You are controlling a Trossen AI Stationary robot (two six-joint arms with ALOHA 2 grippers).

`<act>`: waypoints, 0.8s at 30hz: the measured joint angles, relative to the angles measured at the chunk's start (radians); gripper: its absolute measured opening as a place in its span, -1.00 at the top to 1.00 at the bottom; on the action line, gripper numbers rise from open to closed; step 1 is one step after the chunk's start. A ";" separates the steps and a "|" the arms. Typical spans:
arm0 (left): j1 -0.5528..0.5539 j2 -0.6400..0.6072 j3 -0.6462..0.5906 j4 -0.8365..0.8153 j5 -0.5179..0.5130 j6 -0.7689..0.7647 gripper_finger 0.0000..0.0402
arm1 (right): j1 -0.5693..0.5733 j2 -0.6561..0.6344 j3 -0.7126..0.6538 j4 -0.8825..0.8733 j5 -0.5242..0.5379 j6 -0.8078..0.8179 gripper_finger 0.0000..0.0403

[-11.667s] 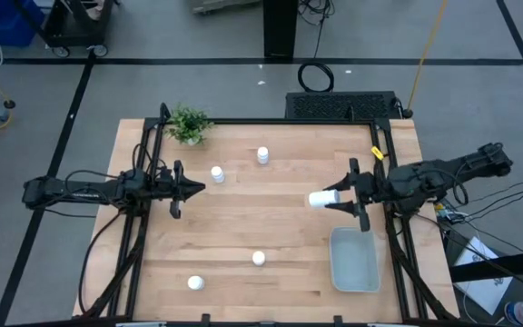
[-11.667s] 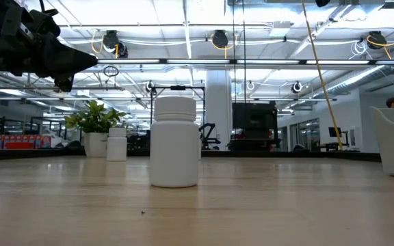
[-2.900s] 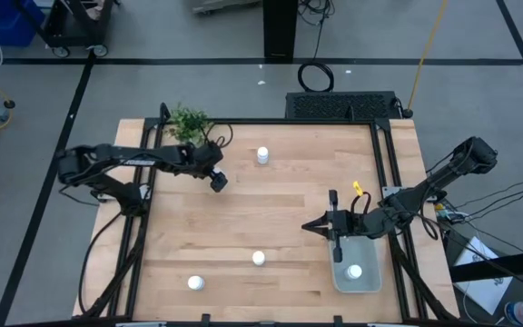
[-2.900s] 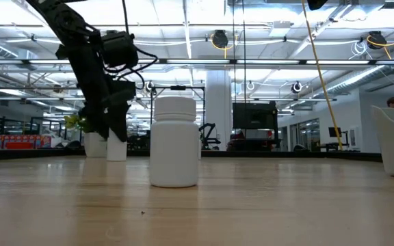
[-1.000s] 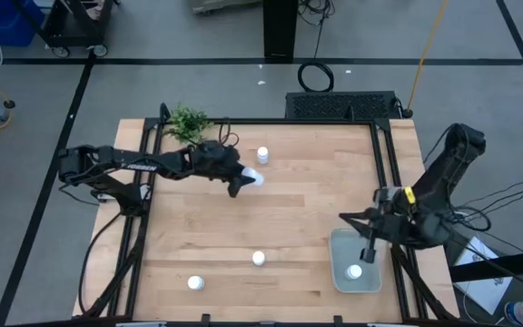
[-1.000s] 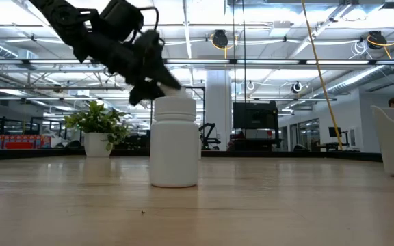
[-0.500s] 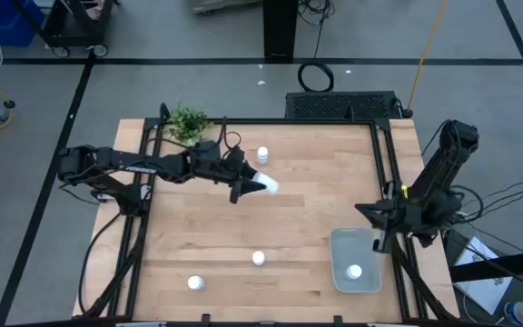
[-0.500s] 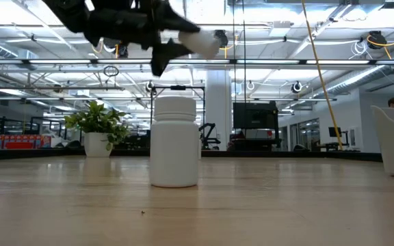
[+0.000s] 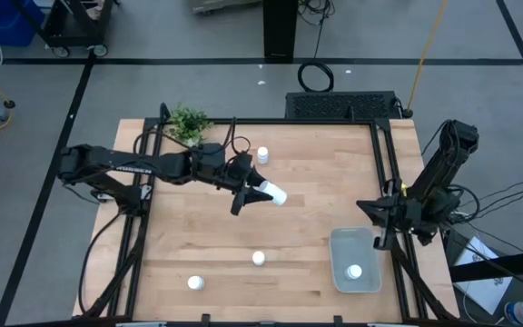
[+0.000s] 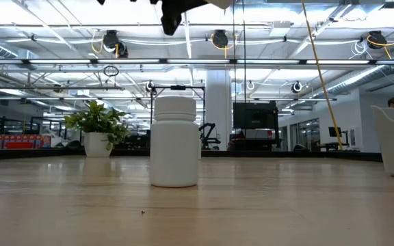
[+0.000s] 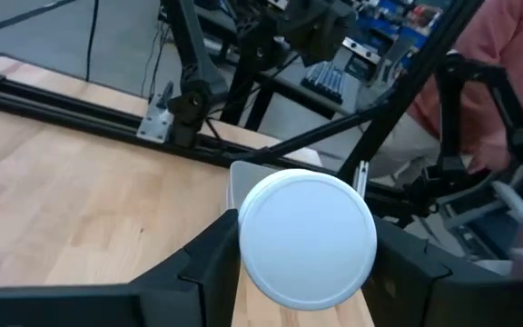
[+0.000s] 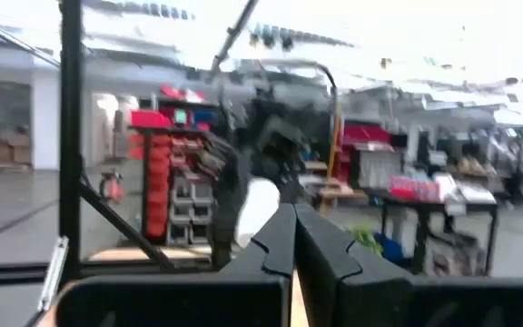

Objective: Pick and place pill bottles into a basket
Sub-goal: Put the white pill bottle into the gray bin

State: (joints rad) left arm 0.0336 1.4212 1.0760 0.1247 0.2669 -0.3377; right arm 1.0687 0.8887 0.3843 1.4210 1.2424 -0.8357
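Left pincer carrying pill bottle farther toward basket, higher now

You have a light wooden table in a black frame. On it: potted plant at the far left corner, one pill bottle far centre, two pill bottles near the front, basket near right.

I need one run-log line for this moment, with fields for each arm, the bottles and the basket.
left gripper: shut on pill bottle, above table middle | right gripper: shut, empty, beside basket | in basket: one bottle | on table: three bottles
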 joint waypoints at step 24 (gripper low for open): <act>-0.095 0.387 0.523 -0.364 -0.019 0.119 0.08 | 0.027 0.005 0.001 -0.334 0.202 0.436 -0.04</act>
State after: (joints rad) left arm -0.0611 1.8085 1.5994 -0.2394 0.2482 -0.2189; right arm 1.0962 0.8932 0.3851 1.0866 1.4444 -0.3997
